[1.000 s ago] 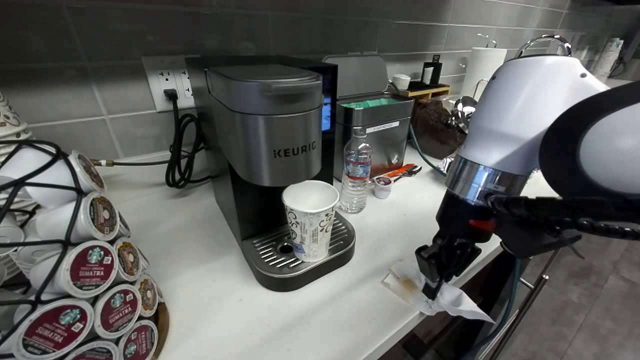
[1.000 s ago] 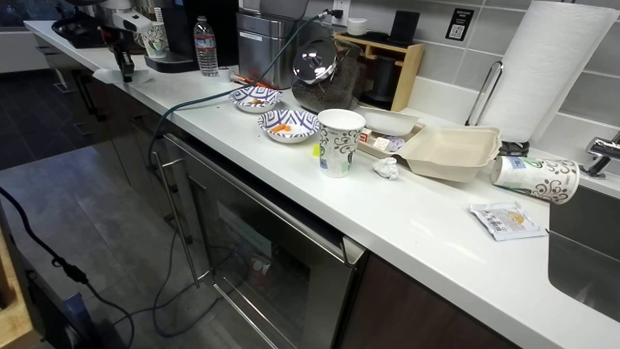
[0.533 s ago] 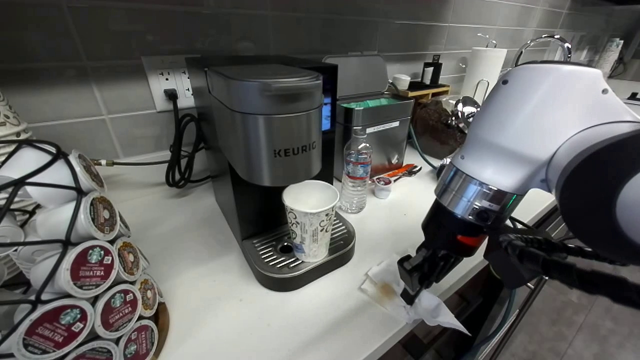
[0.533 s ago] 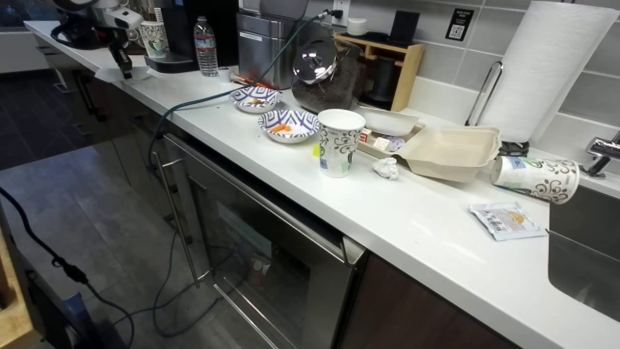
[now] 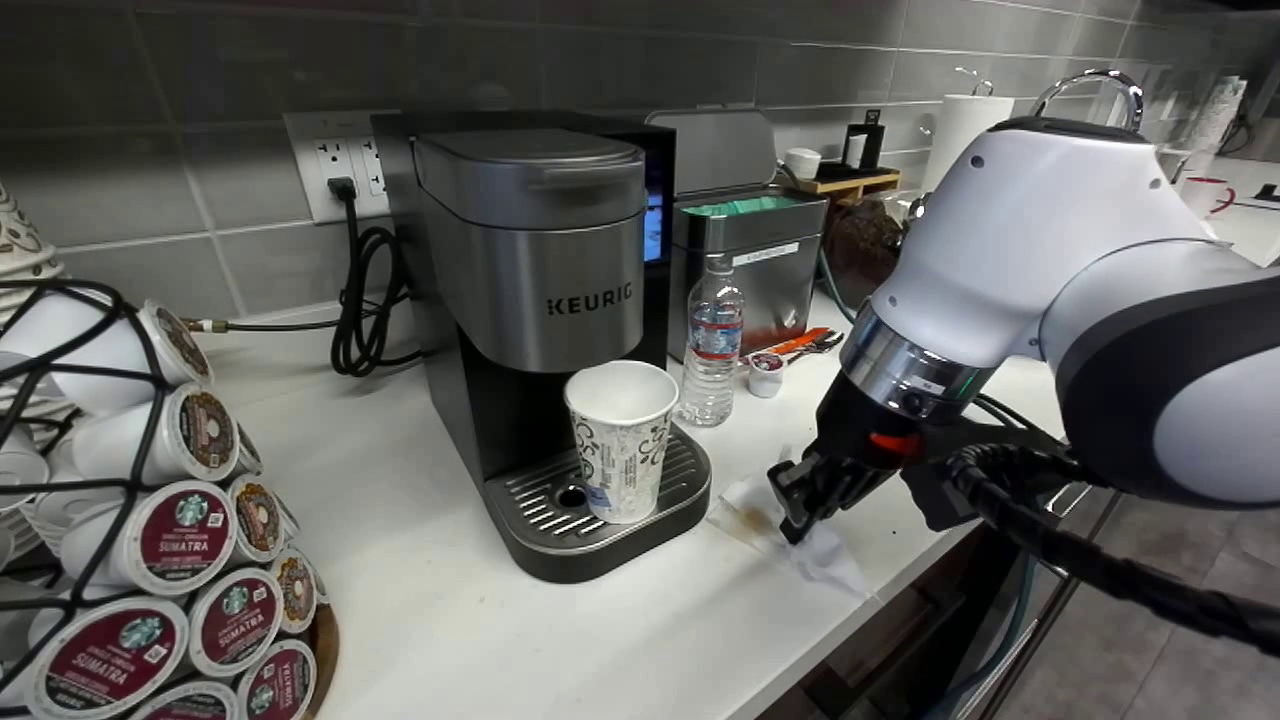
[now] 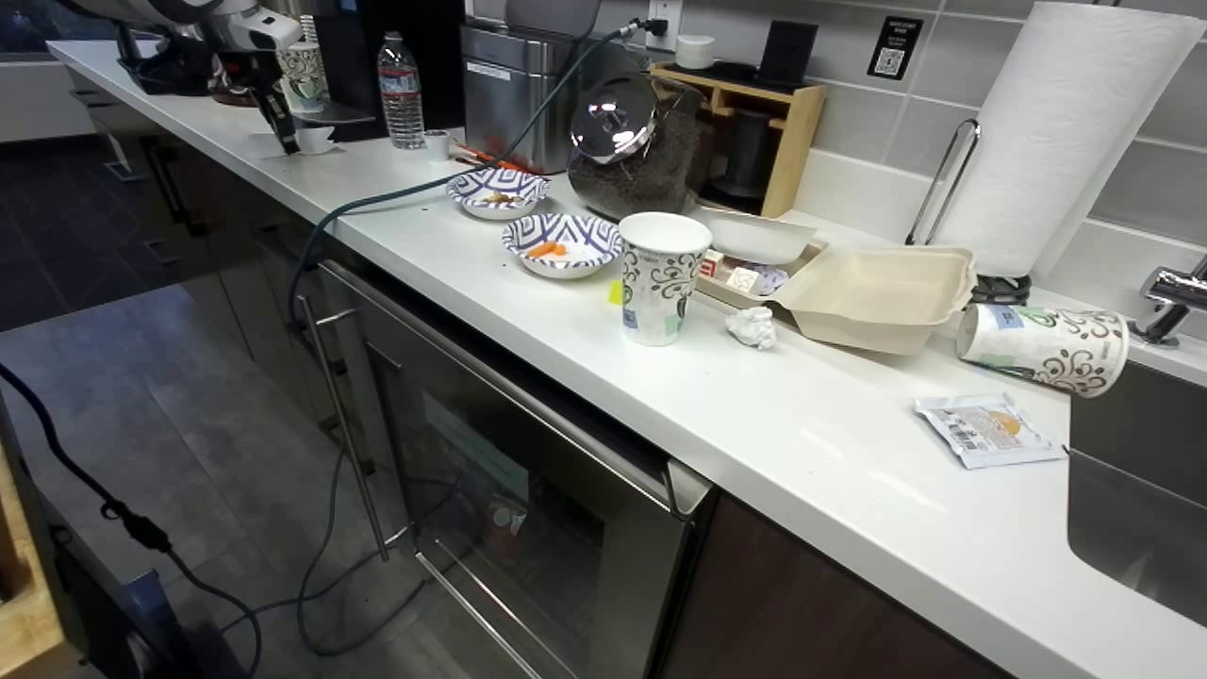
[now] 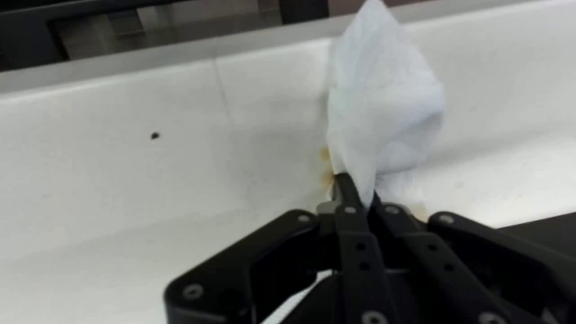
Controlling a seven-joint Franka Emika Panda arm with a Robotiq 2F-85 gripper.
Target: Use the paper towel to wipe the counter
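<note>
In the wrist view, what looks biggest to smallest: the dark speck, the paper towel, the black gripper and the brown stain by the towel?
Largest to smallest:
1. Black gripper, closest and cut off by the picture's edge
2. Paper towel
3. Brown stain, as far as it shows
4. Dark speck

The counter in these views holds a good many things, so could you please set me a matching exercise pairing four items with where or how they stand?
Column one
1. Paper towel
2. Small orange pieces
3. Coffee maker
4. Water bottle

Column two
A. Bears a paper cup on its drip tray
B. Upright beside the coffee maker
C. Pinched in the gripper
D. Inside a patterned bowl

Right pairs: 1-C, 2-D, 3-A, 4-B.
</note>
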